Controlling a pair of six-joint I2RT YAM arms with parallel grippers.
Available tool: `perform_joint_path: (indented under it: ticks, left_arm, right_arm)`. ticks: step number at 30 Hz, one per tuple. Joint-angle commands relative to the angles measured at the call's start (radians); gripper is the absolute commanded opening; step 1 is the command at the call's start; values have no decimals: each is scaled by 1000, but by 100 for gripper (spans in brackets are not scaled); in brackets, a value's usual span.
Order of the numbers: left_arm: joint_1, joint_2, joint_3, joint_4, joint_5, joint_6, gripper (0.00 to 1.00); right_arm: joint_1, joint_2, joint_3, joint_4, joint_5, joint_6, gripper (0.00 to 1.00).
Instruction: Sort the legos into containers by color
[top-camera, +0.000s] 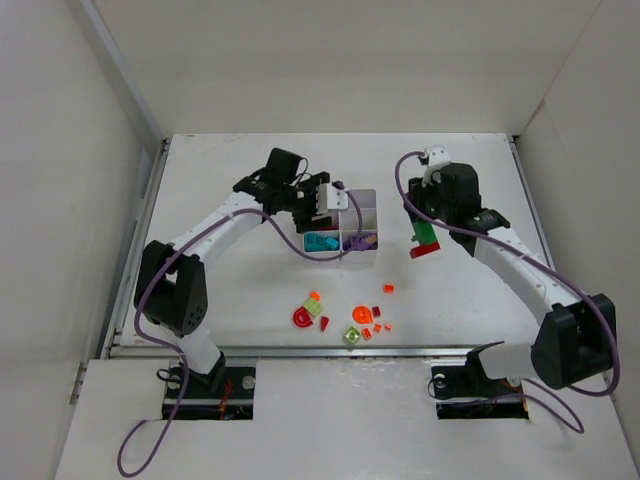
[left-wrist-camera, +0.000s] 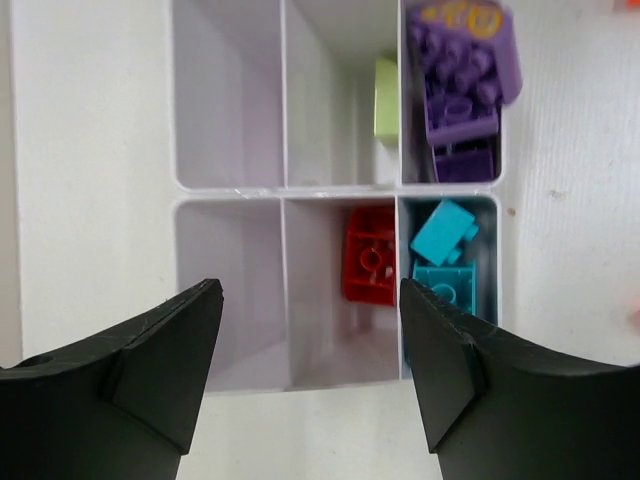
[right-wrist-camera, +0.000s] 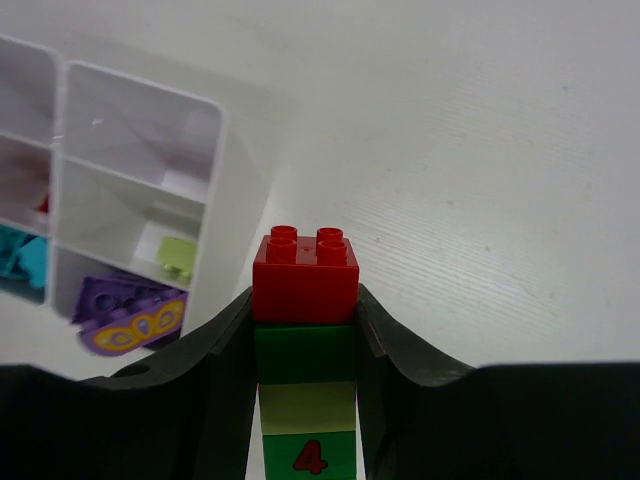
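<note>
Left jaws: standing apart with nothing between them, hanging over the organiser (left-wrist-camera: 285, 190), above the cell that holds a red brick (left-wrist-camera: 370, 255).
Right jaws: clamped on the flanks of a brick stack (right-wrist-camera: 305, 340), held off the worktop (top-camera: 240, 290) just right of the organiser.
Stack: a red four-stud square on top, then dark green, pale lime, and a green brick printed with a red 4. All are glossy hard plastic, pressed stud into socket.
Step in hand: by my reading, a drop-off at the red cell on the left, with a mixed stack waiting on the right.
Next move: the stack spans several colours, so no single cell suits it. It likely needs prying apart first, one side holding the base and the other tilting the top brick off.
Organiser: thin, smooth white walls and open tops. It holds purple pieces (left-wrist-camera: 460, 90), a lime piece (left-wrist-camera: 386, 100) and teal bricks (left-wrist-camera: 445, 250); two cells are bare.
Loose legos: a red arch (top-camera: 302, 317), an orange rounded piece (top-camera: 361, 315), lime cubes and small red and orange bits, scattered near the front of the worktop.
</note>
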Motion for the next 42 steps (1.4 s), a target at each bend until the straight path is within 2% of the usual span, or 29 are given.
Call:
perform_joint_path:
  ticks: [1,3,4,6,8,11,14,19,25,26,34,38,42]
  left_arm:
    - [12,-104,84,-21,128,-68,69]
    - [12,-144,84,-30,217,-79,72]
    - [24,-158,84,-31,248,-79,73]
    - [38,-197,52,-5,321,-106,78]
    - [47,-220,32,20,337,-131,81]
    - [47,-247,20,32,369,-131,82]
    - [38,-267,20,43,380,-140,85]
    - [0,-276,50,31,380,-131,86]
    - [-31,-244,82,-61,421,4,88]
    - [-31,-244,95,-73,430,18,80]
    - [-60,-150,170,-176,431,50,55]
    - [-60,-141,179,-205,431,81,55]
    - [-60,-121,214,-216,431,81,38]
  right_arm:
    - [-4,-93,36,71,-224,-74,0]
    - [-4,-140,36,110,-357,-132,0]
    - [-4,-156,36,136,-486,-146,0]
    - [-4,-180,21,222,-596,-179,0]
    - [-4,-191,12,251,-732,-230,0]
    - [-4,-165,12,251,-834,-314,0]
    - [-4,-140,24,251,-893,-351,0]
    - [60,-90,56,251,-884,-399,0]
    - [160,-81,56,208,-806,-534,0]
    - [170,-81,67,185,-786,-551,0]
    - [220,-51,105,108,-675,-640,0]
    - [220,-51,105,108,-675,-658,0]
    - [230,-41,105,108,-666,-667,0]
